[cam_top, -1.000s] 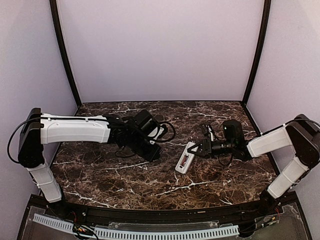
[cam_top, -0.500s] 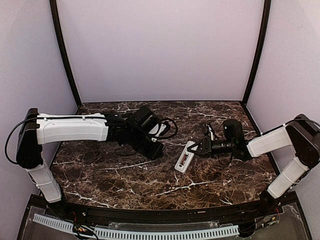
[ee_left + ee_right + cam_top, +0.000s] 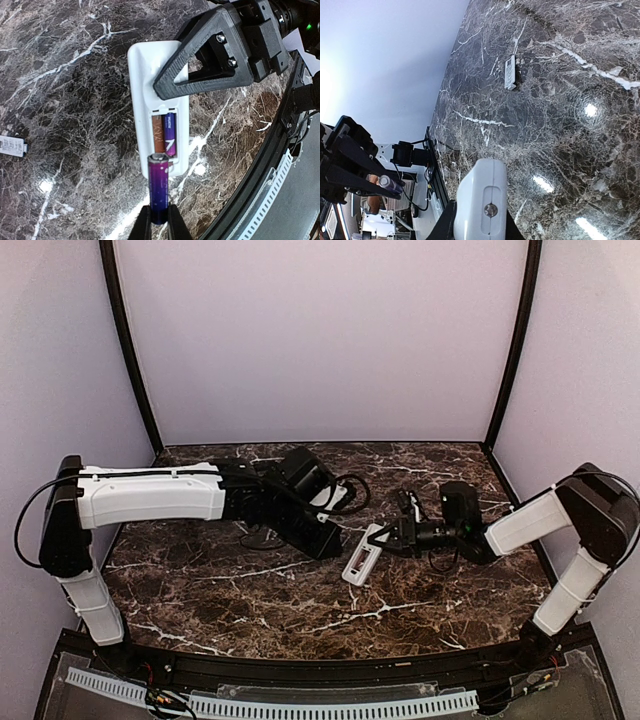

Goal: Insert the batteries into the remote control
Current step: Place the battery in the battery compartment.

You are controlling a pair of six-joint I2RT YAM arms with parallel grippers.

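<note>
The white remote control (image 3: 362,556) is held above the marble with its battery bay up. In the left wrist view the remote control (image 3: 150,75) holds one purple battery (image 3: 169,134) in the right slot, and the slot beside it (image 3: 157,134) shows bare copper. My left gripper (image 3: 159,210) is shut on a second purple battery (image 3: 159,187), whose tip hangs over the bay's near end. My right gripper (image 3: 479,220) is shut on the far end of the remote control (image 3: 482,200); its black finger (image 3: 210,55) crosses the casing. From above, the left gripper (image 3: 333,543) and the right gripper (image 3: 392,538) flank the handset.
A small white flat piece (image 3: 510,72) lies alone on the marble, and shows at the left edge of the left wrist view (image 3: 12,146). The table's curved black front rim (image 3: 280,150) runs close to the remote. Black corner posts (image 3: 128,350) and pale walls enclose the table.
My left arm has swung right, bringing the held battery up to the remote. My right arm has edged left and the remote has shifted slightly left with it.
</note>
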